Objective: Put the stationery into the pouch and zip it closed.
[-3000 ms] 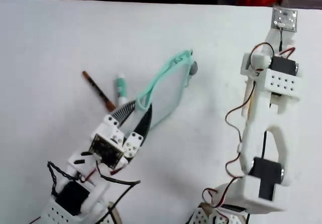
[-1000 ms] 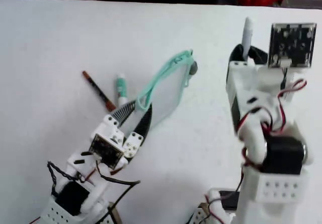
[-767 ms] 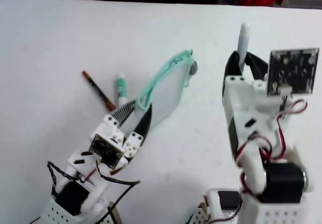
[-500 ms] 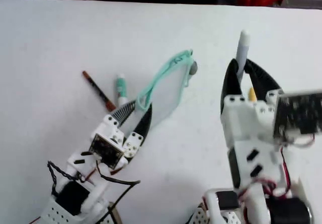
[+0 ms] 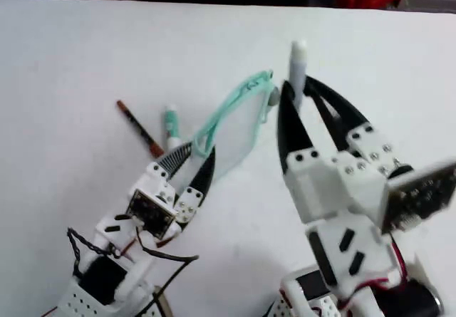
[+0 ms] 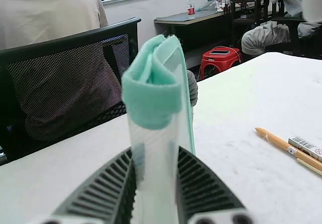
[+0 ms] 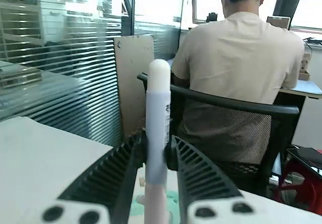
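Left gripper [image 6: 153,183]: pinching the clear plastic pouch with mint-green zip edge [image 5: 239,128], likely steadying it for loading
Right gripper [image 5: 297,89]: clamped on a white cylindrical pen [image 5: 297,57], near the pouch's far end

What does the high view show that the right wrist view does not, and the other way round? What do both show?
The high view adds the left gripper shut on a corner of the pouch, with a brown pencil and a green-capped marker lying beside it. The right wrist view adds a black mesh chair and window blinds behind the table. Both share the table, the right gripper shut on a white pen, and faintly the pouch's green edge.
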Available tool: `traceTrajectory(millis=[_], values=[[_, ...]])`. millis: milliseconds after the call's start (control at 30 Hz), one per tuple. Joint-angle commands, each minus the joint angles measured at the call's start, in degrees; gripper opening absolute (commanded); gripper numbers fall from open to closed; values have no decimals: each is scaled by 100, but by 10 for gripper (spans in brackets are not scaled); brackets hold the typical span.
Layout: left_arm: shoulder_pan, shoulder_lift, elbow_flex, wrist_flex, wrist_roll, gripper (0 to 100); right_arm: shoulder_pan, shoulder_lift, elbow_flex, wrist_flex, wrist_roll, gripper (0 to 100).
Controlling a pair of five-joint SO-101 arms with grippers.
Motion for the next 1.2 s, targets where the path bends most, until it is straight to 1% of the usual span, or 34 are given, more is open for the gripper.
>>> traceTrajectory(millis=[0,167,400,567,633,833,1000,1167], values=[[-40,40,97,-9,-70,28,-365,382,141,-822,-44,19],[-66,31,88,-9,-70,28,-637,778,510,-1640,-44,19],[-84,31,26,-9,-62,30,-1095,1218,545,-2448,-9,19],[-84,31,18,0,-18,130,-1349,1543,536,-2835,0,19],[-84,31,18,0,-18,137,-1376,1675,536,-2967,0,19],[-84,31,18,0,-18,132,-1358,1833,554,-2949,0,19],[-84,31,26,0,-18,132,-1367,1455,545,-2914,0,19],[-92,31,35,0,-26,132,-1376,945,554,-2431,-35,19]])
